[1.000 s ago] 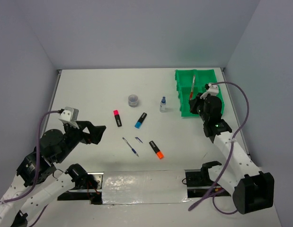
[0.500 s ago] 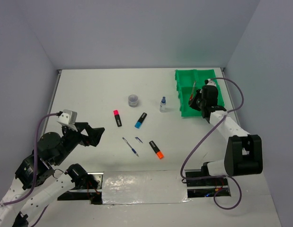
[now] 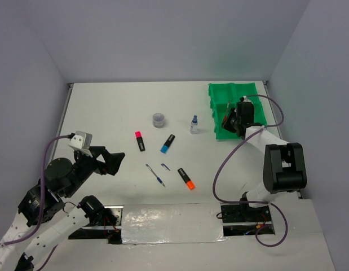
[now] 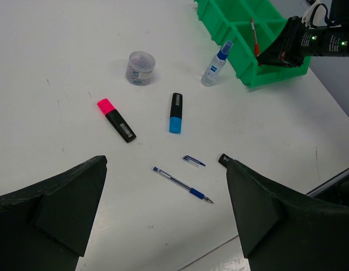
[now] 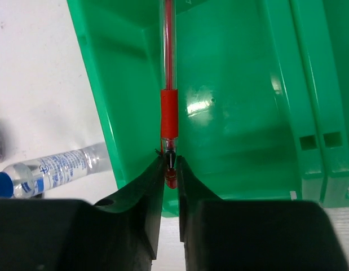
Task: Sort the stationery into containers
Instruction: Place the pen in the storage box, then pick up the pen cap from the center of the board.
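My right gripper (image 3: 228, 120) (image 5: 170, 167) is just opening around the tip of the thin red pen (image 5: 168, 107), which lies tilted into a near compartment of the green tray (image 3: 242, 91) (image 5: 236, 113). My left gripper (image 3: 110, 161) (image 4: 166, 164) is wide open and empty, above the table. On the table lie the pink highlighter (image 3: 140, 140), blue highlighter (image 3: 168, 143), orange highlighter (image 3: 186, 178), blue pen (image 3: 155, 175) (image 4: 182, 184), blue-capped bottle (image 3: 194, 125) (image 5: 56, 166) and round tub (image 3: 158, 119).
A small blue pen cap (image 3: 165, 167) lies beside the blue pen. The bottle stands close to the tray's left wall. Walls enclose the table at the back and sides. A shiny strip (image 3: 168, 223) runs along the near edge between the arm bases.
My right gripper has reached forward and down, bringing the red pen from upright above the tray down into a near compartment. My left arm has barely moved.
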`<state>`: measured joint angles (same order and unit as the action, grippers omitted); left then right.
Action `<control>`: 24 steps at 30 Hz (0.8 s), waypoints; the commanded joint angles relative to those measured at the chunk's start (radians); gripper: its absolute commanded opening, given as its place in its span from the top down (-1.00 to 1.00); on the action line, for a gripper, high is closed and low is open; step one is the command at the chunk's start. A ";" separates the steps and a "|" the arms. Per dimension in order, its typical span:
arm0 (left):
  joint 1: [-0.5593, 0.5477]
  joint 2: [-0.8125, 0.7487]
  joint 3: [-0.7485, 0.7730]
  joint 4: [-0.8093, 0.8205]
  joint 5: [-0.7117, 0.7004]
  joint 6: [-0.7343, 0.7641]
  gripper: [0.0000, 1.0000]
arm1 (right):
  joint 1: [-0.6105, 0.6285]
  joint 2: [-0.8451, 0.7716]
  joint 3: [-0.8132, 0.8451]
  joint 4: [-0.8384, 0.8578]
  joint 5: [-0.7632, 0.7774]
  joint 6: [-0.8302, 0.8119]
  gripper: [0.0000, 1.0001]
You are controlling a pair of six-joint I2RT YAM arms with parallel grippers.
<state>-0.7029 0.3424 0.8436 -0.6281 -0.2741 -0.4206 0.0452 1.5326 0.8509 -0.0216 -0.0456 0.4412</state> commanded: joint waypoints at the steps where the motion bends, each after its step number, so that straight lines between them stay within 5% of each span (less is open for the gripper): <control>1: -0.003 -0.006 -0.006 0.038 0.016 0.019 -0.99 | -0.005 0.029 0.045 0.055 -0.013 0.001 0.52; 5: -0.003 -0.005 -0.008 0.039 0.013 0.017 -0.99 | -0.005 0.047 0.062 0.038 -0.013 0.002 0.18; 12: -0.003 -0.002 -0.006 0.036 0.015 0.016 -0.99 | -0.007 -0.026 0.069 0.005 -0.005 -0.004 -0.10; 17: -0.003 -0.003 -0.003 0.034 0.004 0.009 -0.99 | -0.007 -0.055 0.083 -0.021 -0.014 -0.009 -0.13; 24: -0.003 0.067 0.028 -0.015 -0.135 -0.070 -0.99 | 0.060 -0.360 0.043 -0.099 -0.040 -0.044 -0.17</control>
<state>-0.7029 0.3565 0.8444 -0.6357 -0.3241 -0.4408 0.0589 1.3422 0.8898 -0.0921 -0.0830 0.4313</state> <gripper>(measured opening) 0.993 0.580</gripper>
